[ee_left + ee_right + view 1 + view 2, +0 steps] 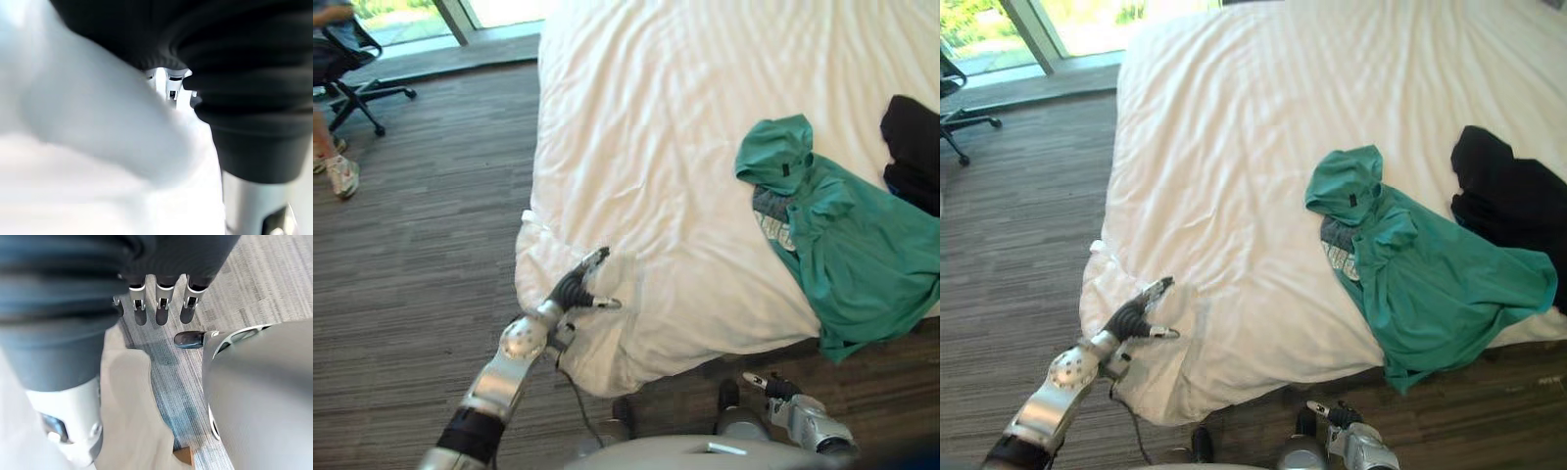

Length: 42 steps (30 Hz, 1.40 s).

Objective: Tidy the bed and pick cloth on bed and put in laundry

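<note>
Left robot hand (579,287) on duvet (685,147) corner; green hoodie (852,255), black garment (913,147) farther right.

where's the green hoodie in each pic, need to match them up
Left eye view: green hoodie at right on the bed, hem hanging over the near edge.
Right eye view: green hoodie right of centre, same pose.
Left wrist view: faces white bedcover by the left robot hand.
Right wrist view: faces carpet past the right robot hand.
Shared landmark: black garment, right of the hood in both eye views.
</note>
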Available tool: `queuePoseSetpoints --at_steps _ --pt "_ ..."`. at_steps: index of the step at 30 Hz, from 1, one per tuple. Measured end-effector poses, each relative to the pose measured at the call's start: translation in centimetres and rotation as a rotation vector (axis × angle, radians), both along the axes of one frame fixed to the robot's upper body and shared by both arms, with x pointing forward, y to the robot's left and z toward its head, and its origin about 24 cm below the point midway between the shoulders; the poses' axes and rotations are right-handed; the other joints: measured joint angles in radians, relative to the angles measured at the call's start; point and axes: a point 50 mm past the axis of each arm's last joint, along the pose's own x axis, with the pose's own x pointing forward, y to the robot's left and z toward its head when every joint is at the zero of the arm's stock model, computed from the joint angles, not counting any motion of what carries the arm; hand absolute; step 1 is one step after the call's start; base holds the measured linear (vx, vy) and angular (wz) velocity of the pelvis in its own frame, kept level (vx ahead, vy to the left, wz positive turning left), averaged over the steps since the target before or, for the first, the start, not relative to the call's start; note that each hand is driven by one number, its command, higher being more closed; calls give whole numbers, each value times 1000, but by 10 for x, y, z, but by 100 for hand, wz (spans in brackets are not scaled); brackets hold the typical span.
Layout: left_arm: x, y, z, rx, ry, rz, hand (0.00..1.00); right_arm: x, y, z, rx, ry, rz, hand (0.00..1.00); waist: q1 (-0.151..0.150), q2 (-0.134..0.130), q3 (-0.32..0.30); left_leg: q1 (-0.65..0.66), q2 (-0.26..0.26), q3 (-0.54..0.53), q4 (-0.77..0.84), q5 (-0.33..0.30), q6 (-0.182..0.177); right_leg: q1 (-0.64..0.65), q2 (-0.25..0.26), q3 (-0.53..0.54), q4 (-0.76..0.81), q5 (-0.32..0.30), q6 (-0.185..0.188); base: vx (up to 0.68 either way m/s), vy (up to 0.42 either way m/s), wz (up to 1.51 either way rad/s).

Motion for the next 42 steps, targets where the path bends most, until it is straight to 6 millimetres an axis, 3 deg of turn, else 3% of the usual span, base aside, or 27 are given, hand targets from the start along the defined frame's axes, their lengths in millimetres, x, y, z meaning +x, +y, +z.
queuePoseSetpoints --at_steps 4,7,9,13,17,21,25,32,38,42 --pt "-19 22 -18 -52 97 107 0 -17 -1 -5 21 42 -11 0 22 -16 -36 16 -8 -32 -44 34 1 20 -2 -31 -13 -1 3 -66 -11 21" --pt "-37 52 -39 -63 201 253 0 -29 -5 -8 45 72 -41 0 27 -24 -56 34 -12 -49 -88 62 1 32 -2 -47 -20 -8 12 -32 -14 18" --pt "-48 69 -50 -61 255 339 0 -35 -7 -8 57 77 -52 0 47 -32 -62 47 -12 -51 -103 69 1 38 -2 -50 -20 -9 14 -4 -2 4" --pt "-81 114 -71 2 355 606 0 -45 -12 -10 77 99 -60 0 60 -54 -75 67 -15 -73 -111 69 1 70 -3 -68 -21 -13 17 22 1 15" --pt "-105 157 -70 111 360 874 0 -50 -20 -9 97 102 -74 0 77 -60 -79 75 -16 -100 -111 69 1 98 -4 -97 -22 -19 11 35 -2 21" --pt "-129 177 -74 176 395 1060 0 -44 -35 -4 82 72 -76 0 97 -51 -84 78 -17 -102 -111 69 1 101 -4 -98 -20 -21 8 3 0 3" --pt "-139 171 -85 136 452 1085 0 -49 -40 -4 71 90 -86 0 105 -45 -89 82 -17 -105 -112 69 1 103 -4 -97 -14 -23 6 -42 -2 0" --pt "-152 92 -135 -125 661 1020 0 -53 -38 -5 81 112 -117 0 94 -51 -90 95 -14 -91 -117 69 1 98 -6 -82 -3 -34 7 -50 -1 -6" --pt "-160 47 -157 -188 844 956 0 -57 -18 -12 125 133 -212 0 72 -57 -90 100 -7 -45 -117 58 -5 86 0 -42 -3 -29 15 -2 3 -19" --pt "-161 30 -164 -186 914 937 0 -58 -3 -16 150 142 -286 0 59 -56 -89 112 -8 -26 -112 51 -7 81 1 -25 -3 -27 16 45 21 -16"
